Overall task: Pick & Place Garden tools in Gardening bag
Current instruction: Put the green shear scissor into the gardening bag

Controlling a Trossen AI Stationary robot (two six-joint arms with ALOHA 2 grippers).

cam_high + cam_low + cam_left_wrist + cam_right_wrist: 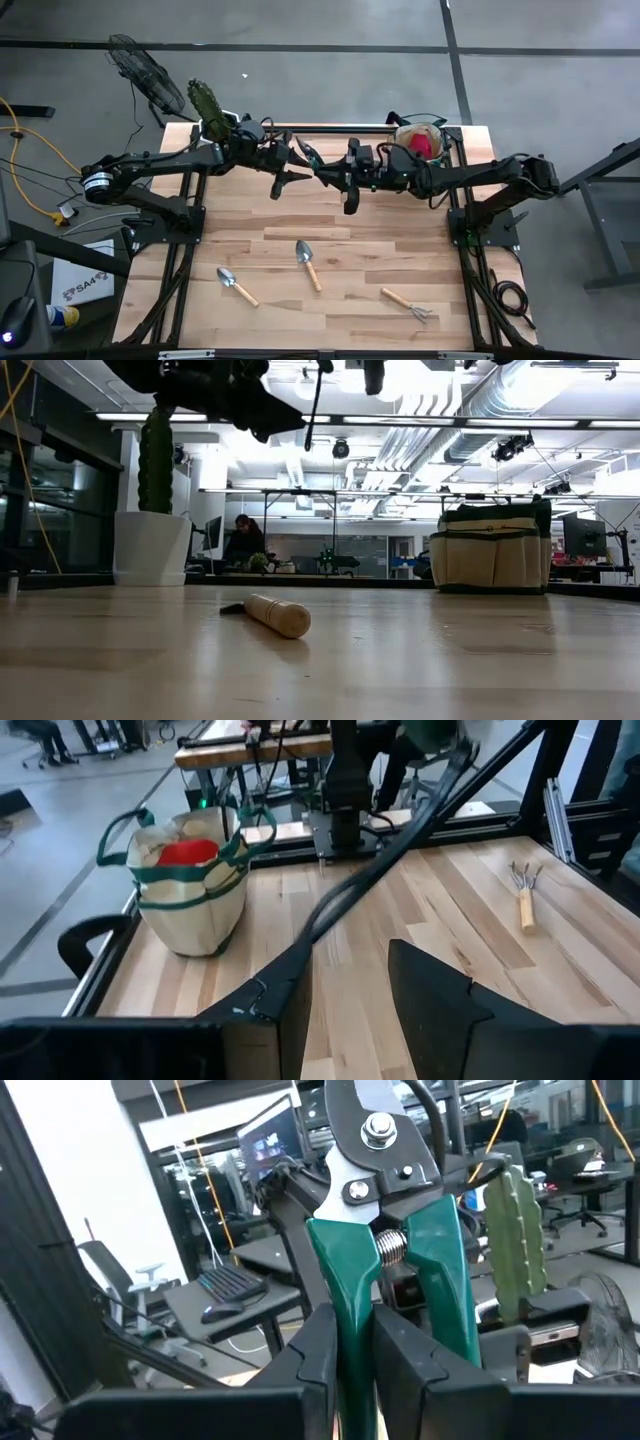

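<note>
A green-handled pruner [385, 1190] hangs in the air over the far middle of the table, and my right gripper [352, 1325] is shut on it. Its metal head points toward my left gripper [345, 970], which stands open just left of it [288, 172]. A dark blurred bar [360, 880] runs past one left finger; whether it touches, I cannot tell. The tan gardening bag [420, 140] stands at the far right with a red piece [185, 852] inside. Two trowels [236, 285] [308, 263] and a rake [408, 303] lie flat near the front. My right gripper pinches one green handle of the pruner [345, 1295] between its two fingers. The other handle [445, 1270] lies outside one finger. The fingers come about level from the table's right and run along the handle. The pruner is lifted clear, its head beyond the fingertips.
A potted cactus [205, 105] in a white pot [150, 545] stands at the far left corner. A fan [145, 75] stands off the table behind it. A person sits in the room beyond [243, 540]. Bare wood lies between the arms and the tools in front.
</note>
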